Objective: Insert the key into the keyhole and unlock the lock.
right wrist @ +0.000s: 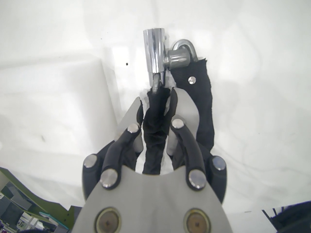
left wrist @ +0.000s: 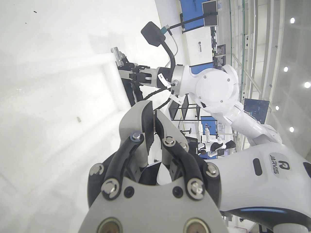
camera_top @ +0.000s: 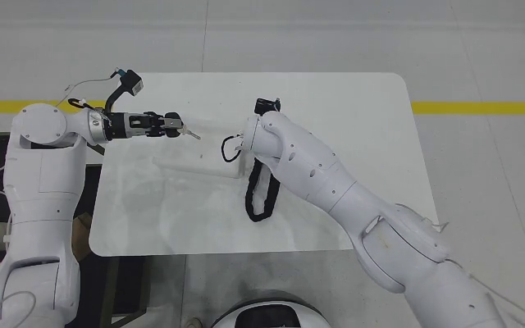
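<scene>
Chrome lock (right wrist: 155, 52) is about to be gripped by the right gripper (right wrist: 156, 95), closing on the black cable (right wrist: 155, 124) just behind it, while the left gripper (left wrist: 151, 107), pinching the key (camera_top: 190, 133), hangs well apart from the lock, so we're at the approach, and next it's key tip lined up to keyhole!

A white table (camera_top: 344, 90) with rounded corners stands on a pale grey floor (camera_top: 476, 49) crossed by a yellow line (camera_top: 467, 107). In the hall behind are blue panels (left wrist: 189, 8) and a dark monitor (left wrist: 210, 13). Round ceiling lights (left wrist: 292, 20) glow overhead.
</scene>
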